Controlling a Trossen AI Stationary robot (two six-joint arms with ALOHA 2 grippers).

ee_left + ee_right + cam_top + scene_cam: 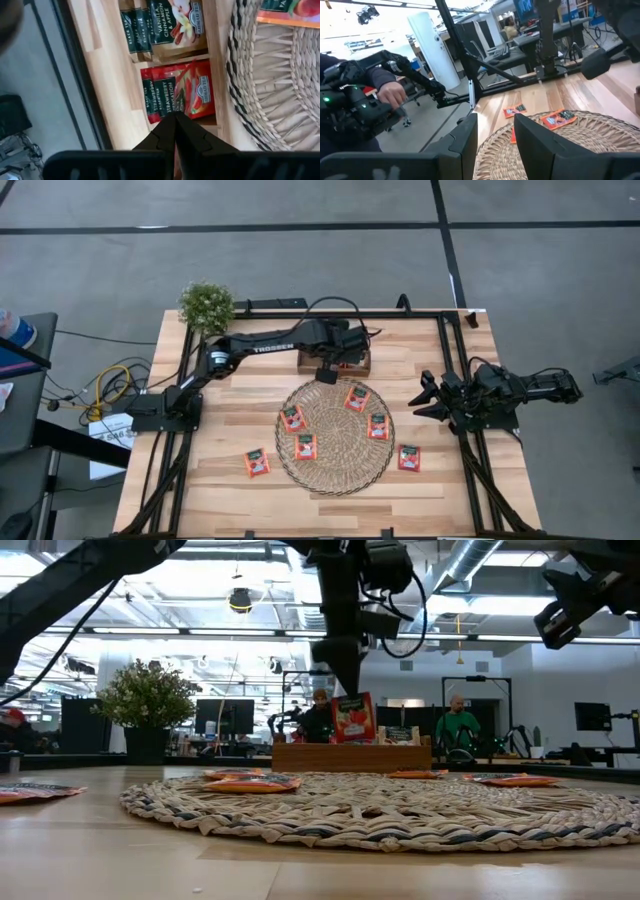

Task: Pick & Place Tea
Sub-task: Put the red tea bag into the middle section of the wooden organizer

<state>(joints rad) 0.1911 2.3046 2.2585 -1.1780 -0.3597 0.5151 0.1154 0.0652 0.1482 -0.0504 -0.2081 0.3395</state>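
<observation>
Woven mat point(400, 810) lay foremost, red sachets point(304, 447) scattered across it.
Left gripper point(176, 131) clamped a sachet point(353, 718) above the wooden tray point(350, 756); right gripper point(495, 137) waited, fingers apart.

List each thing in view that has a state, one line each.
left gripper: shut, over the wooden tray
right gripper: open, holding nothing, at the table's right side
wooden tray: holds sachets standing upright
red sachet in tray: upright
sachets on mat: four, lying flat
sachets on table: two, lying flat
woven mat: flat
</observation>
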